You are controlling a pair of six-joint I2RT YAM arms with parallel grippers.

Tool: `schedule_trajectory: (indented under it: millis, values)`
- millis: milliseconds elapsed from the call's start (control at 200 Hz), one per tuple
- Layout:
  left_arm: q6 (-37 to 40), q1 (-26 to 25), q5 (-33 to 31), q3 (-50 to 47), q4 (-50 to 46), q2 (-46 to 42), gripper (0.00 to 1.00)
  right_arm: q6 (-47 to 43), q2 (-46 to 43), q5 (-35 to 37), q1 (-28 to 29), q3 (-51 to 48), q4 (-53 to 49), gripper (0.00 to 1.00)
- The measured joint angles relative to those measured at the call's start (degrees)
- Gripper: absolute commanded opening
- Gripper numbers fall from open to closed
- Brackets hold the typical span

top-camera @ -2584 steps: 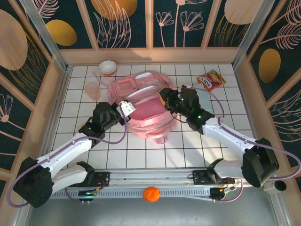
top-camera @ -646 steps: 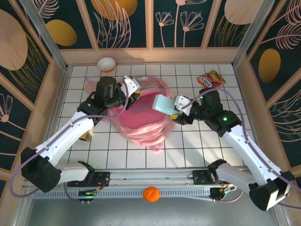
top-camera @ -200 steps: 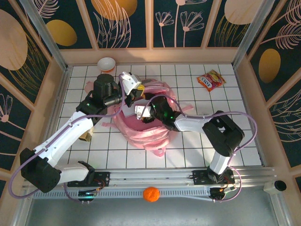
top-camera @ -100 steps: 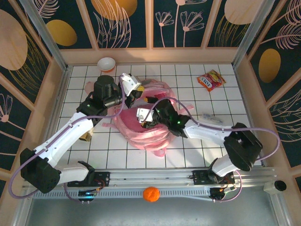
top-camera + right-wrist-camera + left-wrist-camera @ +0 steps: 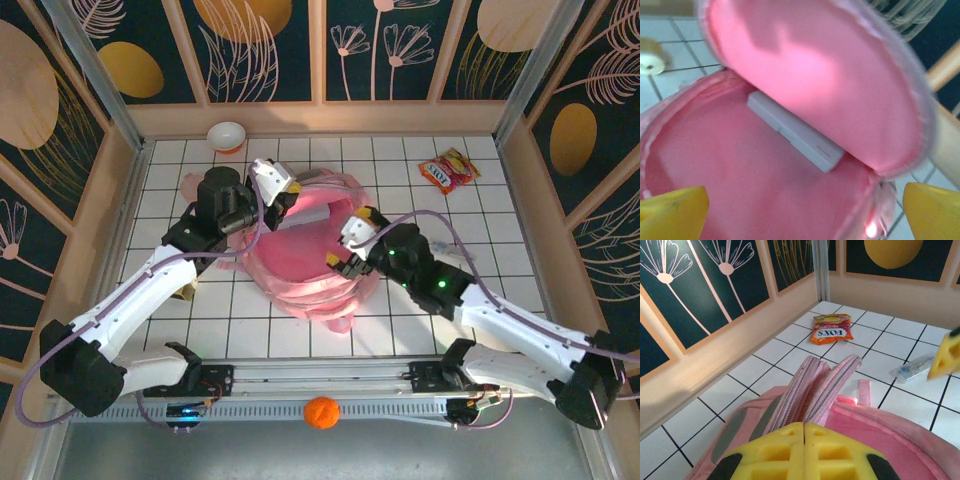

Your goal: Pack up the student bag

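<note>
Right wrist view: the right gripper (image 5: 800, 212) is seen spread wide, nothing held. The student bag (image 5: 730, 150) is laid open directly beneath it, and a grey box (image 5: 795, 132) is seen inside, ahead of the fingers. The bag's zipped flap is pinched by the closed left gripper (image 5: 804, 432).

Your bag (image 5: 300, 262) lies flat in the middle of the table (image 5: 480, 290), pink, its main pocket unzipped and gaping wide. You can see the flap (image 5: 810, 65) raised over a plain pink lining, zip edges bunched.
</note>
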Motion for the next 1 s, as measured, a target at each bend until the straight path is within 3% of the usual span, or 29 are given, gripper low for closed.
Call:
schedule_trajectory:
  millis: [260, 405, 576, 831, 1001]
  values:
    - [-0.5, 0.0, 0.0, -0.3, 0.2, 0.0, 0.00, 25.6, -0.6, 10.3, -11.3, 11.5, -16.1, 0.99]
    - [-0.6, 0.0, 0.2, -0.5, 0.6, 0.0, 0.00, 33.2, -0.6, 7.8, -21.4, 16.3, -23.1, 0.99]
    - [-0.6, 0.0, 0.5, -0.5, 0.5, 0.0, 0.00, 28.9, 1.4, 1.7, -28.6, 18.7, -32.3, 0.99]
    - [-0.6, 0.0, 1.3, -0.5, -0.5, 0.0, 0.00, 12.8, 11.5, -2.7, -39.3, 24.1, -46.2, 0.99]
    - [-0.6, 0.0, 2.2, -0.5, -0.8, 0.0, 0.00, 3.6, 19.3, -3.1, -45.5, 24.2, -51.0, 0.88]
